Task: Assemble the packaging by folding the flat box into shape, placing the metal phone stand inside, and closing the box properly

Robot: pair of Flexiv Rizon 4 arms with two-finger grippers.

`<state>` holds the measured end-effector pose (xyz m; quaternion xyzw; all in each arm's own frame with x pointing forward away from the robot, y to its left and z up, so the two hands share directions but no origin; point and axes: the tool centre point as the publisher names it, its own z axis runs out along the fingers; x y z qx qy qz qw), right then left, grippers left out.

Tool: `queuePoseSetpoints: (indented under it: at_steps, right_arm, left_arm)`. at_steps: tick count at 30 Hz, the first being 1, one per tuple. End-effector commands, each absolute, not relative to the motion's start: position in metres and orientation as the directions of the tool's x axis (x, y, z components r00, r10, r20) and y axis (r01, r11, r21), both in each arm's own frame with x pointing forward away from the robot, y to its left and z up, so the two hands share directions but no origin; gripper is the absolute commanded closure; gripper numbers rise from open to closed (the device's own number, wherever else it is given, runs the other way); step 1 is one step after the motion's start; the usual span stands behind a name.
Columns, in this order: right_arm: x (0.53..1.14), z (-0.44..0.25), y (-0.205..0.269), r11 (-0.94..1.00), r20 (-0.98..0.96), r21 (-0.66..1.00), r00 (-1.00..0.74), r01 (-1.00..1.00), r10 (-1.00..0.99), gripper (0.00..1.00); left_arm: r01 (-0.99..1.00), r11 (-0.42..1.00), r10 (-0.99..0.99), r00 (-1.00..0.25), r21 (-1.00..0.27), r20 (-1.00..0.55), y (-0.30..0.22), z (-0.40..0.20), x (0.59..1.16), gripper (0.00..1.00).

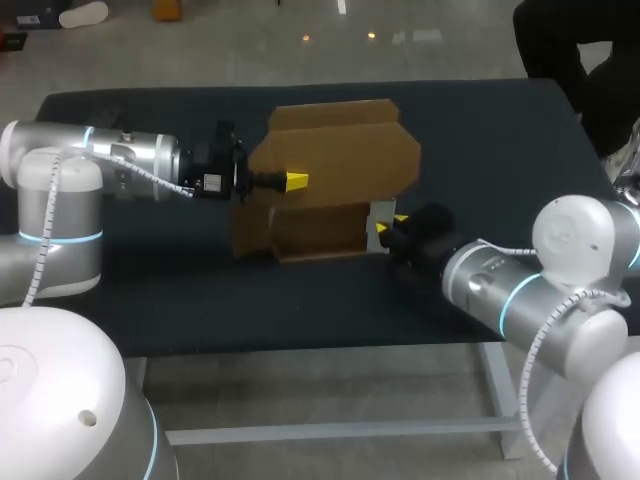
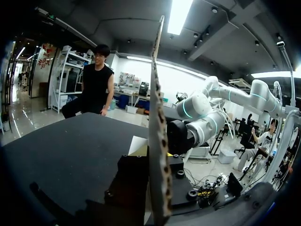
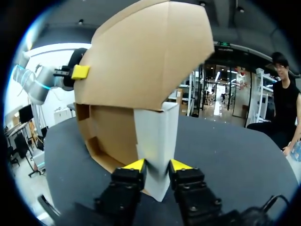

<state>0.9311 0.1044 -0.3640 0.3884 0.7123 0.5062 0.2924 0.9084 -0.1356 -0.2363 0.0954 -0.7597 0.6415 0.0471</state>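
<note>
Head view: at the middle of the black table (image 1: 150, 280), the left gripper (image 1: 293, 181) pinches the raised lid of the brown cardboard box (image 1: 340, 150). Left wrist view: that lid stands edge-on. Right wrist view: the right gripper (image 3: 156, 165) closes around the pale grey cardboard end flap (image 3: 155, 132) at the box's opening. The phone stand should later enter squarely, beneath the lid.

Left arm (image 1: 110, 160) and right arm (image 1: 500, 285) in silver-grey tubes, rounded white joint caps (image 1: 575, 230), thin blue light rings (image 1: 515, 290), white coiled cables (image 1: 40, 240) along each, black left hand (image 1: 290, 182) and right hand (image 1: 389, 222), bright yellow fingertips (image 1: 296, 180)
</note>
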Motion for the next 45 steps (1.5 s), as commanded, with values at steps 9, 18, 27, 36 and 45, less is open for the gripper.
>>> queuePoseSetpoints:
  at_steps: [9,18,27,36,45]
  right_arm:
    - [0.940,-0.365,0.111,0.179,-0.121,0.943,-0.212,0.282,0.970,0.69]
    - [0.945,-0.368,0.111,0.172,-0.116,0.937,-0.194,0.304,0.974,0.76]
    - [0.948,-0.370,0.110,0.172,-0.117,0.930,-0.181,0.325,0.977,0.80]
    - [0.953,-0.371,0.110,0.173,-0.119,0.924,-0.172,0.342,0.978,0.78]
    - [0.955,-0.373,0.107,0.166,-0.113,0.919,-0.165,0.356,0.980,1.00]
  left_arm:
    - [-0.205,0.159,-0.081,-0.978,-0.966,0.195,-0.136,-0.241,0.908,1.00]
    - [-0.205,0.159,-0.081,-0.978,-0.966,0.195,-0.136,-0.241,0.908,1.00]
    - [-0.205,0.159,-0.081,-0.978,-0.966,0.195,-0.136,-0.241,0.908,1.00]
    - [-0.205,0.159,-0.081,-0.978,-0.966,0.195,-0.136,-0.241,0.908,1.00]
    - [-0.205,0.159,-0.081,-0.978,-0.966,0.195,-0.136,-0.241,0.908,1.00]
